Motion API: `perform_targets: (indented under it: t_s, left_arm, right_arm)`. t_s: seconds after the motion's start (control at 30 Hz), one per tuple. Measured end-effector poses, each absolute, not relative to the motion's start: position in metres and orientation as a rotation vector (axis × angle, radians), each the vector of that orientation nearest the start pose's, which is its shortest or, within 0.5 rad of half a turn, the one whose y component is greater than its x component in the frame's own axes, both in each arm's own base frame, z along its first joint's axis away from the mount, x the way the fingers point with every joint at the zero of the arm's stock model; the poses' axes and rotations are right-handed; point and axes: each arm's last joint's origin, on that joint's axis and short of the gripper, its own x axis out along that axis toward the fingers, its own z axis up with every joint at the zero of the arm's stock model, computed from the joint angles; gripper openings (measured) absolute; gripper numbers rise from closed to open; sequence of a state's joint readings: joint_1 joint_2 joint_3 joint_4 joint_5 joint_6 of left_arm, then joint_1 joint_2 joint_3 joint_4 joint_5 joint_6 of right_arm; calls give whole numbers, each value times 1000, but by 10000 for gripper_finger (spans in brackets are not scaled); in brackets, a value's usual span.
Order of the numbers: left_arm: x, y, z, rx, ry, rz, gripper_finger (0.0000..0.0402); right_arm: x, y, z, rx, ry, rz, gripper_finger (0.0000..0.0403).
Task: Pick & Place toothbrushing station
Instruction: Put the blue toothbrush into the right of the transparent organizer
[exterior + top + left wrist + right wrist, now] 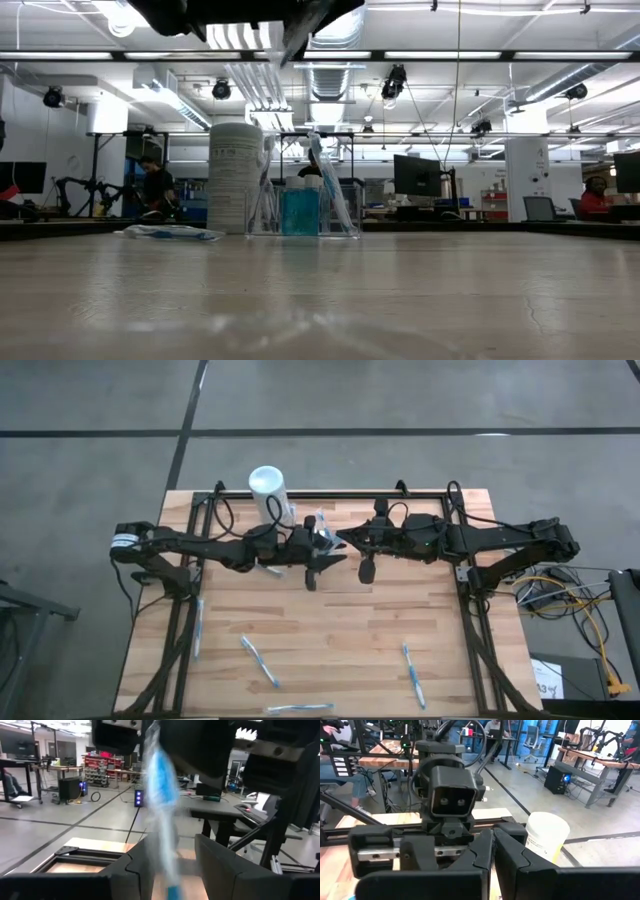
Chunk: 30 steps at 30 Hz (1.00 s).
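The clear toothbrushing station (300, 210) stands on the table beside the white cylinder (268, 488), with blue-and-white toothbrushes upright in it. It also shows in the high view (317, 523). Both grippers meet tip to tip above the table's middle, high over the station. A wrapped blue-and-white toothbrush (161, 795) stands nearly upright between the fingers of my left gripper (172, 865), which are open. Bare gap shows beside the brush. My left gripper also shows in the high view (328, 550). My right gripper (493, 845) is shut and faces the left one; it also shows in the high view (348, 538). My right gripper is shut, and the toothbrush's upper end (154, 740) runs up to it in the left wrist view. Its own fingers hide the place of contact in the right wrist view. The brush hangs below it, slightly tilted, clear of the table.
Several loose wrapped toothbrushes lie on the near half of the table, among them one near the left edge (198, 628), one left of the middle (260, 660) and one on the right (413, 675). Another lies left of the cylinder (170, 232). People show in the room beyond.
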State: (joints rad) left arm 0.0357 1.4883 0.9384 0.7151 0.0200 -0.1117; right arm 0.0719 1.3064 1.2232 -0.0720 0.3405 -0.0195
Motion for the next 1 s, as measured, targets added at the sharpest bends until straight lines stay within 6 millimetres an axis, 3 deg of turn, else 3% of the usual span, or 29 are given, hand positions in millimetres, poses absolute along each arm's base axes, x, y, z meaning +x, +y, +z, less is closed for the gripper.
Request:
perform_targets:
  t_s: [0.23,0.57,1.0]
  left_arm:
    - [336,9,317,-95,-193,2,138]
    - [335,12,317,102,-170,95,138]
    - [313,11,335,104,-118,90,138]
  right_arm:
    - [293,11,384,-51,153,-267,8]
    - [292,11,379,-44,201,-268,8]
    - [288,11,380,-44,210,-269,8]
